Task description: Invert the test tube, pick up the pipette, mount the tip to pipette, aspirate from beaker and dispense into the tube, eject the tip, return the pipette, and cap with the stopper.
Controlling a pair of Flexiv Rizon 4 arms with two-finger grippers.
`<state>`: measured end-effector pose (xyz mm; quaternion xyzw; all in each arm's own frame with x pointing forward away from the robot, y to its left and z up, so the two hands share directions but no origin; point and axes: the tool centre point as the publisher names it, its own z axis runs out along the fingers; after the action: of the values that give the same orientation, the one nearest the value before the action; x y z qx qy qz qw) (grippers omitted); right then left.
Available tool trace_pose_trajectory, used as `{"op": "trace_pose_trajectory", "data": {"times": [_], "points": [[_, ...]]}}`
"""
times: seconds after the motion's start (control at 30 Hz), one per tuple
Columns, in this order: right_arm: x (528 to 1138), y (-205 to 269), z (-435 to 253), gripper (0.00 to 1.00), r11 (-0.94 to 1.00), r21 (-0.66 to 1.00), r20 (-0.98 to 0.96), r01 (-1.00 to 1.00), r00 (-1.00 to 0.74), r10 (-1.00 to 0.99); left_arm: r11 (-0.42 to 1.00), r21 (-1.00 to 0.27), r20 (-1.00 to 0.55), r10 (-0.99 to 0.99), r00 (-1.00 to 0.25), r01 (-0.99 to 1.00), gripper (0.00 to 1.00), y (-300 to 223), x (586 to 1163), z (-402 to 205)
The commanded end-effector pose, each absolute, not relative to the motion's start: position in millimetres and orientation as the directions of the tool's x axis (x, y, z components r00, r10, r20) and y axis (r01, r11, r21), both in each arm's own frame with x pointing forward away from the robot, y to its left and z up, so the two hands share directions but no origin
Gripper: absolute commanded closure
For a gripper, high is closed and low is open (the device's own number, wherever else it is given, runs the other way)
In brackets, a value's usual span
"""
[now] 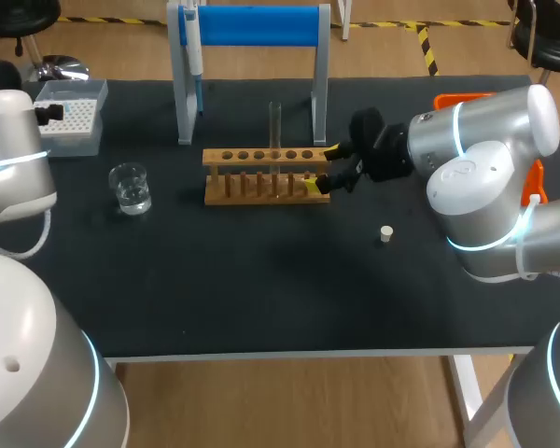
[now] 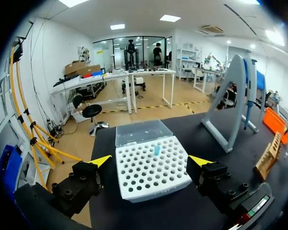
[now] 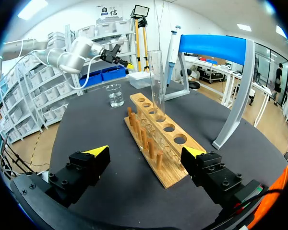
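Observation:
A clear test tube [image 1: 275, 131] stands upright in a hole of the wooden rack [image 1: 266, 175] mid-table. My right gripper [image 1: 325, 168] is open at the rack's right end; in its wrist view the rack [image 3: 156, 139] runs ahead from between the open fingers, with the tube [image 3: 157, 86] further along. The pipette [image 1: 194, 47] hangs on the blue-topped stand [image 1: 252, 28]. My left gripper [image 2: 151, 163] is open over the tip box [image 2: 151, 177], which holds one blue tip [image 2: 157, 150]. The water beaker [image 1: 131, 187] sits left of the rack. A small white stopper [image 1: 386, 234] lies to the right.
The tip box [image 1: 70, 117] is at the table's back left corner, its clear lid behind it. An orange bin [image 1: 462, 98] sits at the back right, partly behind my right arm. The stand's legs straddle the space behind the rack.

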<state>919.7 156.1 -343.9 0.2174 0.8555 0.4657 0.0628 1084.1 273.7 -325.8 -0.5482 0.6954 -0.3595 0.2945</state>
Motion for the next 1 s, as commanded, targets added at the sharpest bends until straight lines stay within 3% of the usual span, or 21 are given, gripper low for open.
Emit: {"op": "trace_pose_trajectory", "data": {"times": [0.03, 1.0], "points": [[919, 156, -344, 0.00, 0.473, 0.823, 0.095, 0.314, -0.898, 0.430, 0.139, -0.823, -0.020, -0.976, -0.217, -0.550, 0.00, 271, 1097, -331], [919, 156, -344, 0.00, 0.473, 0.823, 0.095, 0.314, -0.898, 0.430, 0.153, -0.800, -0.016, -0.972, -0.234, -0.580, 0.00, 246, 1116, -345]]}}
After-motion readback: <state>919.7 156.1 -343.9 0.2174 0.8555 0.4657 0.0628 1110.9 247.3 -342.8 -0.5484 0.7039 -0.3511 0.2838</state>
